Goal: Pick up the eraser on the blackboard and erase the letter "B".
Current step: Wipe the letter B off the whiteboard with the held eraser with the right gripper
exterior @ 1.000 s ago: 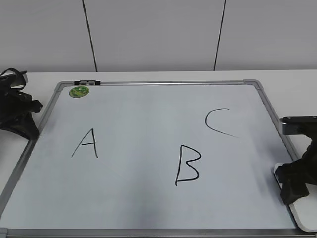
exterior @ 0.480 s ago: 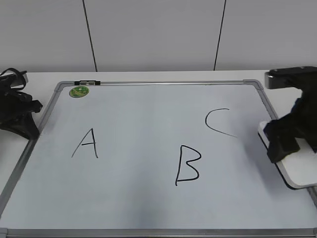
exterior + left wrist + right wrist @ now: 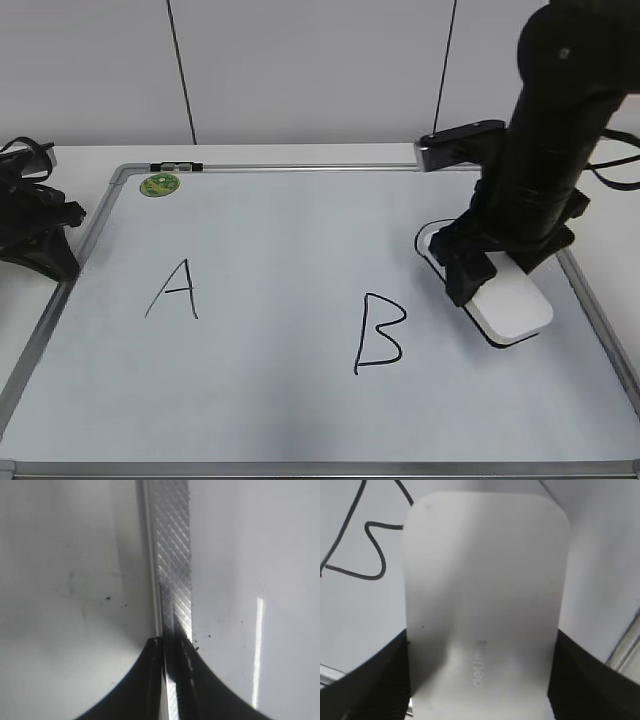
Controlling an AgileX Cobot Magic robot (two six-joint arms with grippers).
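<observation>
While the right pincer [image 3: 492, 268] stays out of the exterior view's far-right corner, we see it clamped across the sides of the eraser [image 3: 510, 305], its dark fingers [image 3: 365, 680] pressing both long edges in the right wrist view. We find the eraser over the right part of the whiteboard [image 3: 300, 420], its near end pointing toward the near-right corner; whether its dark underside touches the surface we cannot tell. It covers most of the letter "C" [image 3: 422, 238], of which only a short curved stroke shows at its far-left end. We locate the letter "B" [image 3: 379, 333] just left of the eraser, whole and unsmudged, with part of its strokes also visible in the right wrist view [image 3: 365, 555]. The letter "A" [image 3: 173, 289] lies well to the left, and a round green magnet [image 3: 160, 185] sits in the far-left corner of the board. The left pincer [image 3: 35, 225] rests on the white desk [image 3: 300, 153] at the board's left frame [image 3: 172, 555], its two dark tips drawn close together over the metal strip with only a thin slit between them.
</observation>
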